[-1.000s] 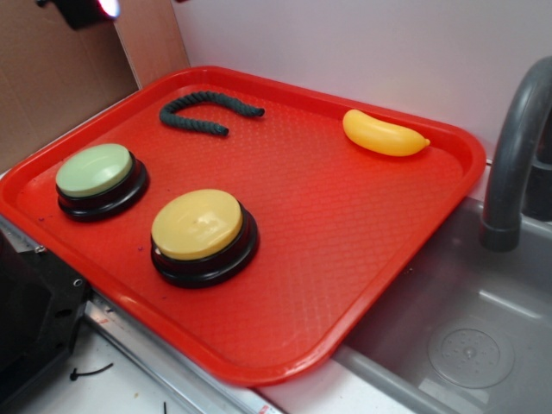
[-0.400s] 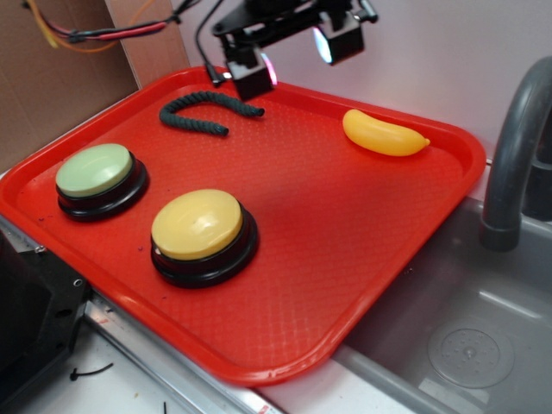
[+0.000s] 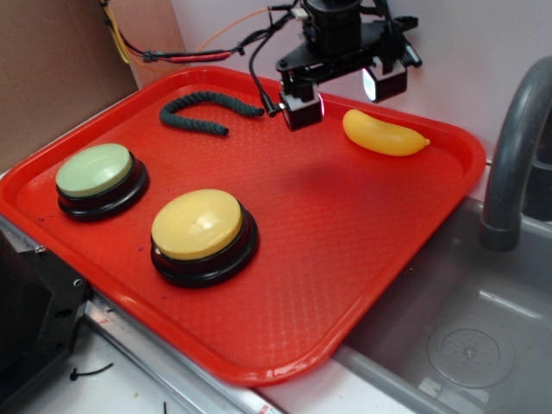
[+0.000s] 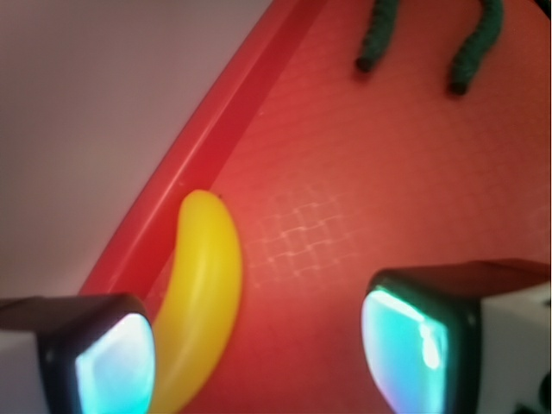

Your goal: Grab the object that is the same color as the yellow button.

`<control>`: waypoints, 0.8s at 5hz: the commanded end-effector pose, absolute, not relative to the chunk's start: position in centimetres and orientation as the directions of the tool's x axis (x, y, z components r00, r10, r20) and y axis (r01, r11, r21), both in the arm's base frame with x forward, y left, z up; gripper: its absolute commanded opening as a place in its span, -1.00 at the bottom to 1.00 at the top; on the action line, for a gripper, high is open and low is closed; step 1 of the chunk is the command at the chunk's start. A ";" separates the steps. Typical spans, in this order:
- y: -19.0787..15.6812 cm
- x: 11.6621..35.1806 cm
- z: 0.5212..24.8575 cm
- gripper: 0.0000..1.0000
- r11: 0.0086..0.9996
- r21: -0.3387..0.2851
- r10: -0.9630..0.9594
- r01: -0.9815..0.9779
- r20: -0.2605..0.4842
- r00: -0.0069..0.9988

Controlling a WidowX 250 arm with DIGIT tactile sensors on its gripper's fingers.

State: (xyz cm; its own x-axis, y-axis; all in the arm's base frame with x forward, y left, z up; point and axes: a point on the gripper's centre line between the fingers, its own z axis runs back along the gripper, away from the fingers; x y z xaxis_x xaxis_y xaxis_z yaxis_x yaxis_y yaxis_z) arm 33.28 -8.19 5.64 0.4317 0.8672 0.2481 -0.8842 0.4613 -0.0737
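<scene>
Our gripper [image 3: 343, 97] hung at the top centre of the frame, jaws spread wide and empty, above the red tray [image 3: 362, 259]. We saw the yellow banana [image 3: 384, 134] just right of it by the tray's far rim, untouched. Lower left sat the yellow button [image 3: 198, 226], beside the green button [image 3: 97, 171].

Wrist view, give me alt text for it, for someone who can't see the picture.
A yellow toy banana lies on a red tray against its raised rim, beside one of the gripper's two open, teal-lit jaws at the bottom of the picture. The two ends of a dark green rope show at the top.
</scene>
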 end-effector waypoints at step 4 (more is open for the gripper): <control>-7.0 34.2 3.8 -1.00 0.486 -0.068 0.855 -0.871 0.242 0.458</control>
